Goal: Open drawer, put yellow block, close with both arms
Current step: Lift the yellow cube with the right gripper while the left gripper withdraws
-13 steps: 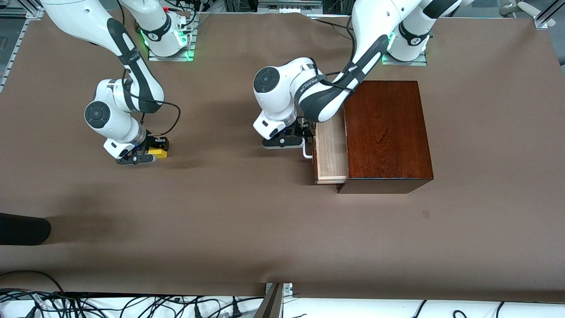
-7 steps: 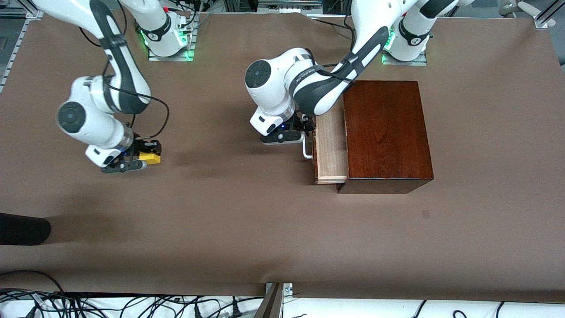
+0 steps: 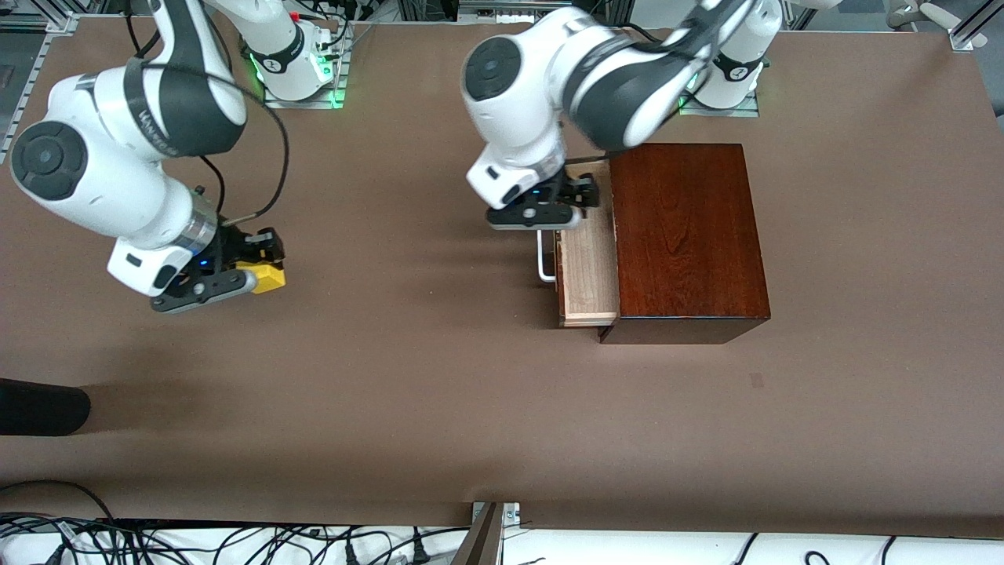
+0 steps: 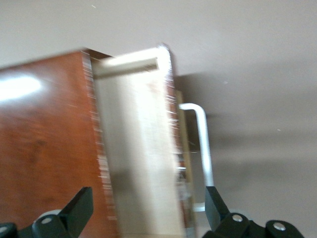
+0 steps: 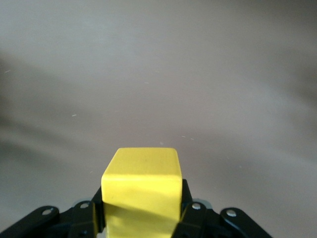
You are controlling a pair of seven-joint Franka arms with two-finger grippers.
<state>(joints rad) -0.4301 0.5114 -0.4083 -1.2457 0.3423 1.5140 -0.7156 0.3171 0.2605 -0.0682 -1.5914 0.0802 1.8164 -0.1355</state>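
The drawer (image 3: 587, 267) is pulled partly out of the dark mahogany box (image 3: 686, 235); its pale tray is empty and its white handle (image 3: 543, 257) faces the right arm's end. My left gripper (image 3: 543, 210) is open, raised over the drawer's end nearest the robot bases; in the left wrist view (image 4: 146, 210) the tray (image 4: 138, 158) and handle (image 4: 200, 148) lie below its spread fingers. My right gripper (image 3: 235, 273) is shut on the yellow block (image 3: 265, 277) and holds it above the table toward the right arm's end. The block (image 5: 141, 193) shows at the bottom centre of the right wrist view.
A black object (image 3: 39, 406) lies at the table edge at the right arm's end, nearer the front camera. Cables run along the table's front edge (image 3: 235, 541). Brown table surface (image 3: 416, 369) spreads between the block and the drawer.
My right gripper has lifted the yellow block off the table. My left gripper has risen and moved over the open drawer.
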